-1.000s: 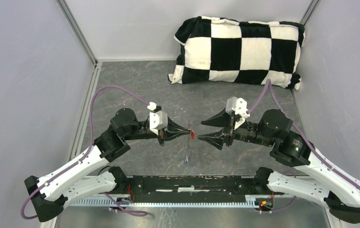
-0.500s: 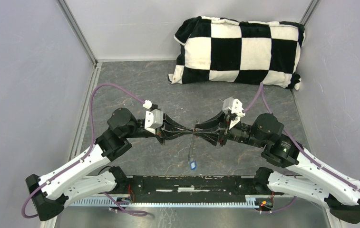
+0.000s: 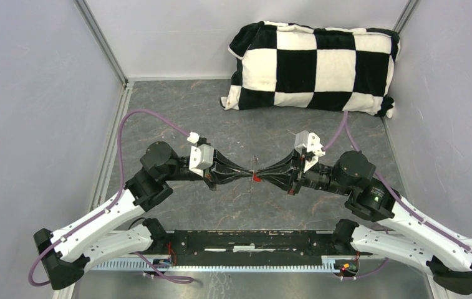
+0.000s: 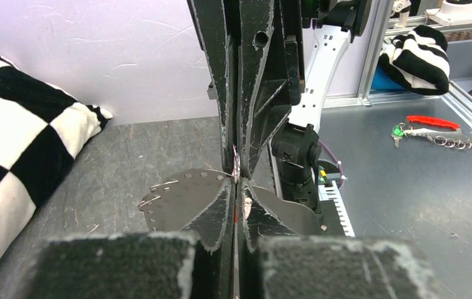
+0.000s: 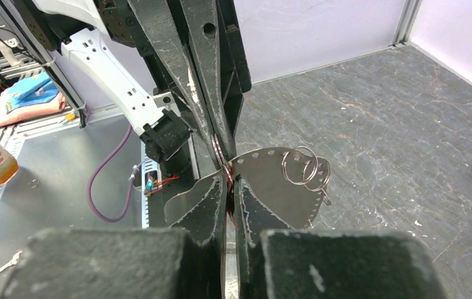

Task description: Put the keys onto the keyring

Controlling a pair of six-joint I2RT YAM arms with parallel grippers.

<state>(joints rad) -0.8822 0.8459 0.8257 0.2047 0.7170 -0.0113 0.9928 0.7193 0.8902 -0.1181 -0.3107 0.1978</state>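
Red key (image 3: 255,178) sits in mid-air on the robot side of the pillow (image 3: 314,65), where both arms meet tip to tip. The left fingers (image 3: 233,172) are clamped shut and the right fingers (image 3: 277,173) are narrow, closed at the same spot. Grey keyring (image 5: 283,187) hangs right under them. Threading looks midway; can't tell if red is on. Blue key not visible.

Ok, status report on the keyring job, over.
Left tool, right tool both shut, tip to tip. Red key pinched where they meet, keyring hanging there. Nothing blocking.
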